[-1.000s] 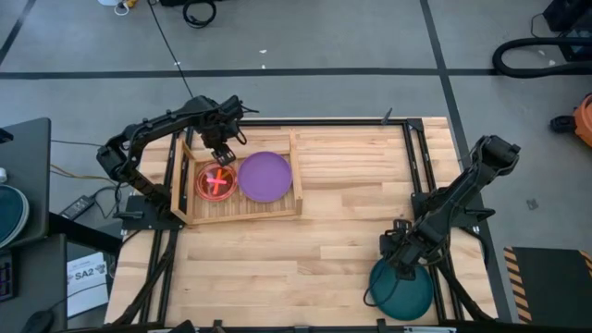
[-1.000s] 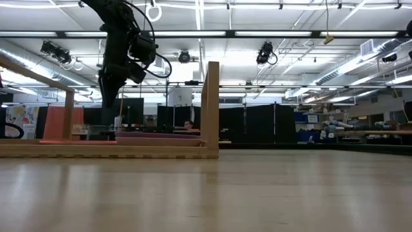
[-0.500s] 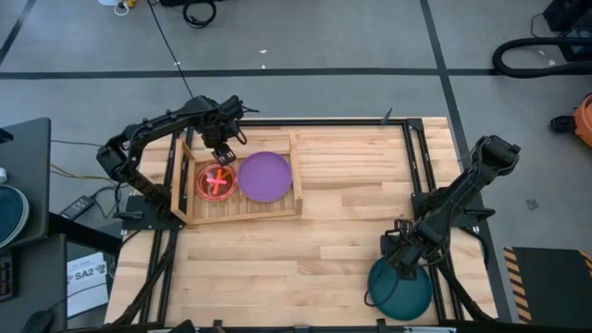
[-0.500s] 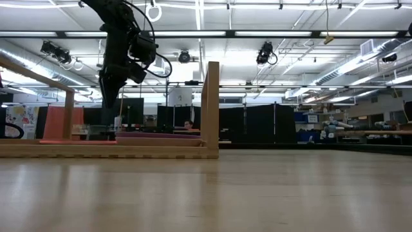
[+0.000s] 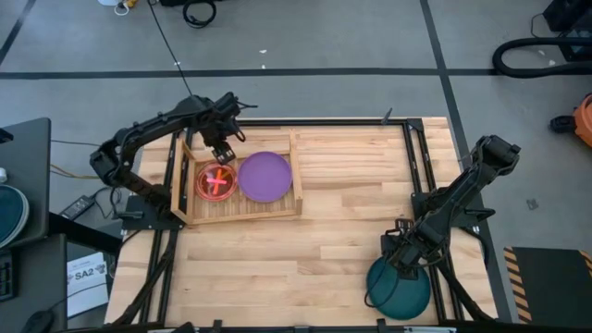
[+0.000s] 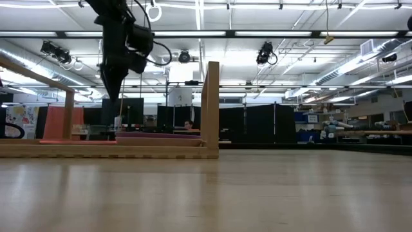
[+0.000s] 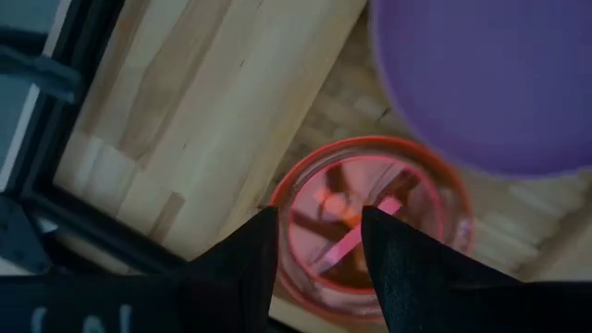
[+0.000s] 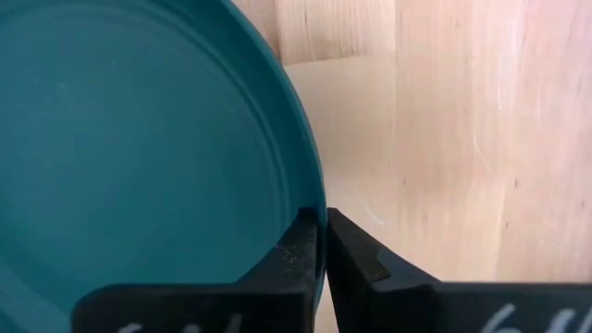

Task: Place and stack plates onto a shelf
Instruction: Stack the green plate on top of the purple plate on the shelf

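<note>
The wooden shelf [image 5: 242,211] lies at the table's far left. In it, a small red-pink plate [image 5: 215,181] lies on the left and a larger purple plate [image 5: 266,176] on the right. My left gripper [image 7: 319,227] hovers open above the red-pink plate [image 7: 370,208], touching nothing. A dark teal plate [image 5: 400,290] lies at the table's near right corner. My right gripper [image 5: 400,263] is shut on its far rim. My right gripper pinches the teal plate's rim [image 8: 313,199] between its two fingers, one finger on the inner face and one on the outer side. The fingers point almost straight down. Whether the plate is clear of the table, I cannot tell.
Black frame rails [image 5: 418,176] run along the table's right side next to the right arm. The wide stretch of plank tabletop [image 5: 342,222] between shelf and teal plate is bare. The shelf's raised corner post [image 6: 210,106] stands tall in the low view.
My left gripper has risen a little above the red-pink plate and drawn slightly toward the far edge, tipping more upright. It stays open.
</note>
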You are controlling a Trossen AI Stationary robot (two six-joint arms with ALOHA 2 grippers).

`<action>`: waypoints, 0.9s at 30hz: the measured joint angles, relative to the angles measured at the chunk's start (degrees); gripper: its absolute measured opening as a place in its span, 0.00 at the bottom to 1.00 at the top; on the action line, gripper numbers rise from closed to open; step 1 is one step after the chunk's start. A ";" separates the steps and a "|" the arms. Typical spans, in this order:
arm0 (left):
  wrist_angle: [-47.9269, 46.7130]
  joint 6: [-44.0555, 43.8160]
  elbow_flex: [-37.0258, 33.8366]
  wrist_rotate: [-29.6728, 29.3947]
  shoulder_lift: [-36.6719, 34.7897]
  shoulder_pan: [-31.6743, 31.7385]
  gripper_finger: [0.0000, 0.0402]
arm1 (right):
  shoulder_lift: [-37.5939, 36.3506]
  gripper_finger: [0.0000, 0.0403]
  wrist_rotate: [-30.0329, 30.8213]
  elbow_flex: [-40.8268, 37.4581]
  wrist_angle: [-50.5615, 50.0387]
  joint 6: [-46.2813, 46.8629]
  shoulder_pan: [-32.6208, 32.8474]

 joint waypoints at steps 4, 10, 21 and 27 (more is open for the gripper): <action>0.12 -0.22 0.00 2.54 -3.14 -1.14 0.40 | -0.02 0.04 0.00 0.64 -1.03 -0.24 -0.11; 0.22 -0.60 0.00 3.44 -7.59 -5.12 0.40 | 0.00 0.04 1.65 2.81 -3.26 -0.64 -0.17; 0.74 -3.95 0.00 3.52 -10.32 -15.37 0.40 | 0.01 0.04 4.92 9.78 -12.30 -3.51 -1.44; 3.89 -5.19 0.00 3.51 -10.32 -20.53 0.40 | 0.01 0.04 4.92 14.11 -16.34 -6.70 -3.41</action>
